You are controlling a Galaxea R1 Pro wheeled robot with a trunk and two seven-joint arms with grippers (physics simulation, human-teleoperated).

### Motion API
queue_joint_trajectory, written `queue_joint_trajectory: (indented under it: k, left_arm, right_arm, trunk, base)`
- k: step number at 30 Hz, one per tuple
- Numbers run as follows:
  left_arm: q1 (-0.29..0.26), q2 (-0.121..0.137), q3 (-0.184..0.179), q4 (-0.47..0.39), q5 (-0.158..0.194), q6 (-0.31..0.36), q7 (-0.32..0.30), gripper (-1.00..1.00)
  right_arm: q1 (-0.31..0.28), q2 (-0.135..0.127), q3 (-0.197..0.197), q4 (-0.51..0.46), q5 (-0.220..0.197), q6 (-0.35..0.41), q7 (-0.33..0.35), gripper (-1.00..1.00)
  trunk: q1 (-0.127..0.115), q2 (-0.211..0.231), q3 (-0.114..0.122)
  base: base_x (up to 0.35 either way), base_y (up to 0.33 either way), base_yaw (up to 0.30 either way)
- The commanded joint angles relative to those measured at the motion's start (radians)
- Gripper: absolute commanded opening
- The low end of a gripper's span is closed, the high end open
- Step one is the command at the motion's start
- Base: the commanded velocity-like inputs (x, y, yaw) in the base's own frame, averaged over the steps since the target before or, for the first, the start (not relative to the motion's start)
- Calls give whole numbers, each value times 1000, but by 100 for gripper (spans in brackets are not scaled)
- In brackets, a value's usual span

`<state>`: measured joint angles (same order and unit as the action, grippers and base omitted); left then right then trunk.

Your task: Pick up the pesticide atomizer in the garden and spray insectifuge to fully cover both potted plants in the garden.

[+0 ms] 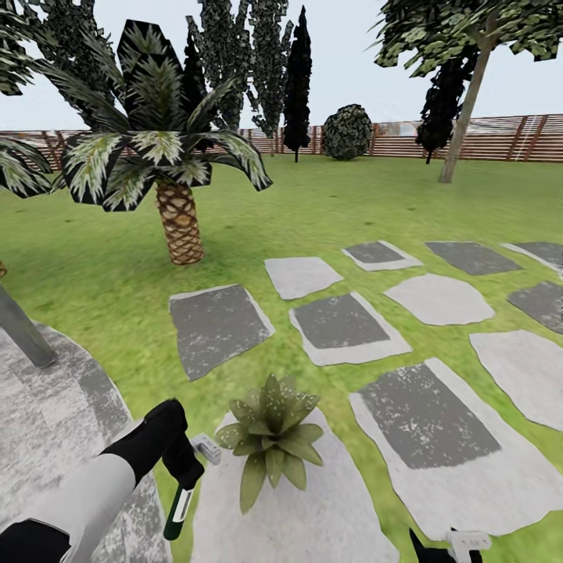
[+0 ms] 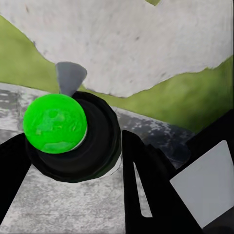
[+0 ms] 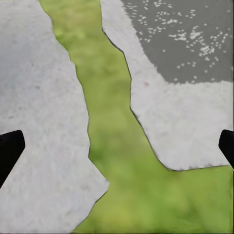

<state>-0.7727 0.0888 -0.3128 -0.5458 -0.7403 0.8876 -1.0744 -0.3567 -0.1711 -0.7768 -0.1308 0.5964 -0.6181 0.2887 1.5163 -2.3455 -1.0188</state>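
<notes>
One potted plant (image 1: 273, 442), a rosette of pointed, pale-speckled green leaves, stands on a pale stepping stone (image 1: 328, 508) in the near centre of the head view; its pot is hidden under the leaves. Just left of it the left gripper (image 1: 181, 469) pinches the atomizer (image 1: 178, 510), which hangs bottom-down over the strip of grass between that stone and the grey patio (image 1: 55, 422) at near left. The bottle is dark green with a white label; no writing on the label can be read. In the left wrist view the atomizer (image 2: 73, 134) is seen end-on between the black fingers (image 2: 151, 195), as a round black body with a bright green cap facing the camera, above patio paving and grass. The right gripper (image 1: 446, 547) shows at the near right edge of the head view, low over a stone; in the right wrist view its black fingertips (image 3: 9, 148) sit at opposite edges of the frame, spread wide, with nothing between them but stones and a strip of lawn (image 3: 97, 122). Farther off, a palm (image 1: 168, 168) with a scaly brown trunk stands left of centre, more stones run to the right, and a brown slatted fence (image 1: 500, 137), a round bush (image 1: 346, 131) and tall trees close the far side.
</notes>
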Motion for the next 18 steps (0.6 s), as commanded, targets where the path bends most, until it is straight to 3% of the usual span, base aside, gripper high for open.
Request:
queue_joint_trajectory:
  k: [1,8,18]
  left_arm:
    - [0,1,-3,-1,-8,5,-10,-100]
    - [-1,1,-3,6,-8,5,-10,-100]
    - [4,-1,-8,9,-8,5,-10,-100]
  right_arm:
    - [-1,0,-9,0,0,-2,9,100]
    - [0,1,-9,1,1,-2,9,100]
    - [0,1,-8,1,2,-2,9,100]
  trunk:
    - [-1,0,-1]
    - [-1,0,-1]
    - [-1,0,-1]
  base:
    - [-233,-202,133]
    - [-127,-214,256]
    - [6,-33,258]
